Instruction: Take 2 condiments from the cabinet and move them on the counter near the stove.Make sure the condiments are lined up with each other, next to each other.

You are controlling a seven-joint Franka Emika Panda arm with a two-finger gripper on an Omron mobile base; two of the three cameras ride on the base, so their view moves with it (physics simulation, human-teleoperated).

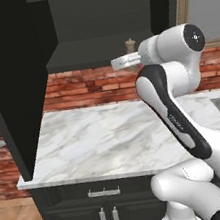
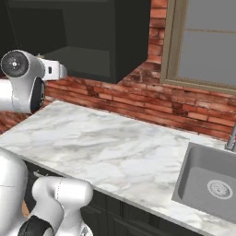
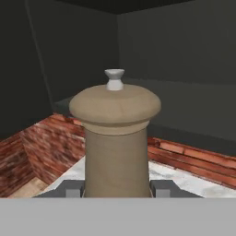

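Note:
A tan-brown condiment jar [image 3: 116, 138] with a small pale knob on its domed top stands upright between my fingertips [image 3: 73, 188]. My gripper [image 3: 117, 189] is shut on its lower body. In the left base view the jar's top [image 1: 130, 44] shows just above my hand, in front of the open black cabinet [image 1: 89, 49] and level with its lower shelf. The hand hangs above the back of the marble top. The stove and the counter beside it are out of view.
The cabinet's open door [image 1: 12, 88] juts out on the left, above the end of the marble worktop [image 1: 101, 134]. A red brick wall [image 2: 138, 106] runs behind the worktop. A steel sink [image 2: 209, 184] lies to the right, below a window [image 2: 207, 41].

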